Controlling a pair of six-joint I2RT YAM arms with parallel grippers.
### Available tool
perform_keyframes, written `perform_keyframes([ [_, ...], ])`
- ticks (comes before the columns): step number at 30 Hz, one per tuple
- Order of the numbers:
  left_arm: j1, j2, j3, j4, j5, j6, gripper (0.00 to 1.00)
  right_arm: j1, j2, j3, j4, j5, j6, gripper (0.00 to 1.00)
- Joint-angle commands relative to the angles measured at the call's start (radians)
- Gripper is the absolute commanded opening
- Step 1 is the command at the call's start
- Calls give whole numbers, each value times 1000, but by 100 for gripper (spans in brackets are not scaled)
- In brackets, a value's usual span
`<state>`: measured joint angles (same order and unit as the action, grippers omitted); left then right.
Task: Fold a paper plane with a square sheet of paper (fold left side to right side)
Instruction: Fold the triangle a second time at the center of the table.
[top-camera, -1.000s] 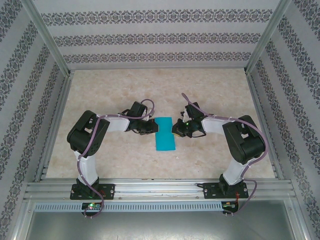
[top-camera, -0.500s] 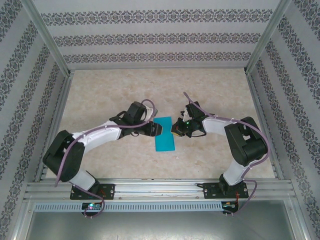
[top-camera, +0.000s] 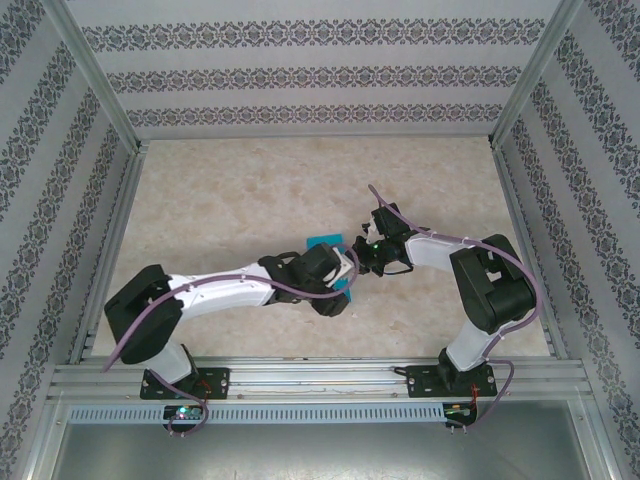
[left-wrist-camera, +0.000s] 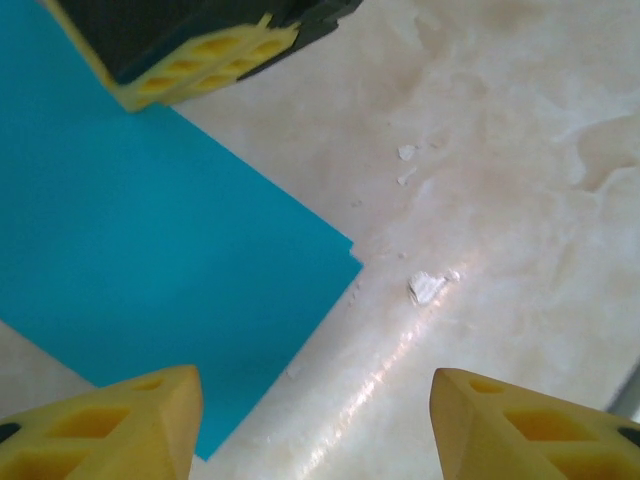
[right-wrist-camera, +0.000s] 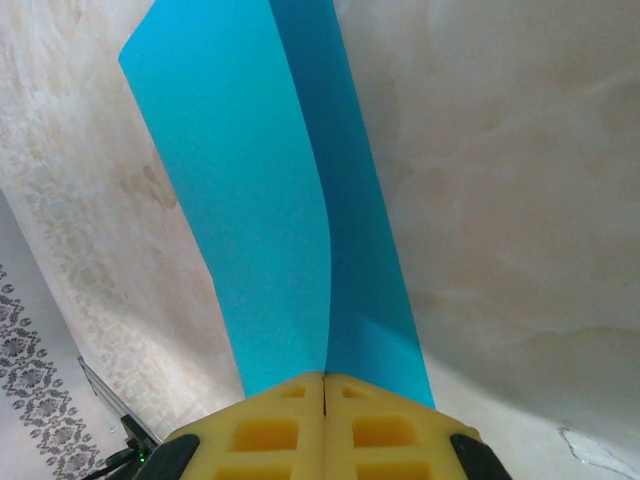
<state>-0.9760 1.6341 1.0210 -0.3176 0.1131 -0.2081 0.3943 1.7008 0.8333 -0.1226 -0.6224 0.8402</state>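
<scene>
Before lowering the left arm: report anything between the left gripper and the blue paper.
Nothing visible does. The left gripper hangs open over the square sheet of paper; the right gripper pinches its edge.

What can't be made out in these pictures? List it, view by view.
Right wrist: the shut right gripper hides the near edge of the sheet of paper.
Top external: the left arm covers most of the sheet, so its fold is unseen.
Left wrist: the sheet runs off the left edge; a right gripper finger covers part of it.
</scene>
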Motion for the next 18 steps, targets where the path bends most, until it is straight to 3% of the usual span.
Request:
perform_keyframes([
  [1, -31, 53, 65, -82, -110, 66, 64, -12, -24, -7, -14, -11, 13, 0],
  [7, -86, 151, 149, -125, -224, 121, 67, -12, -23, -14, -13, -14, 12, 0],
  [10, -102, 190, 179, -143, -289, 127, 76, -12, -23, -16, -10, -14, 11, 0],
  [18, -108, 256, 230, -166, -392, 109, 72, -12, -21, -20, -7, -14, 10, 0],
])
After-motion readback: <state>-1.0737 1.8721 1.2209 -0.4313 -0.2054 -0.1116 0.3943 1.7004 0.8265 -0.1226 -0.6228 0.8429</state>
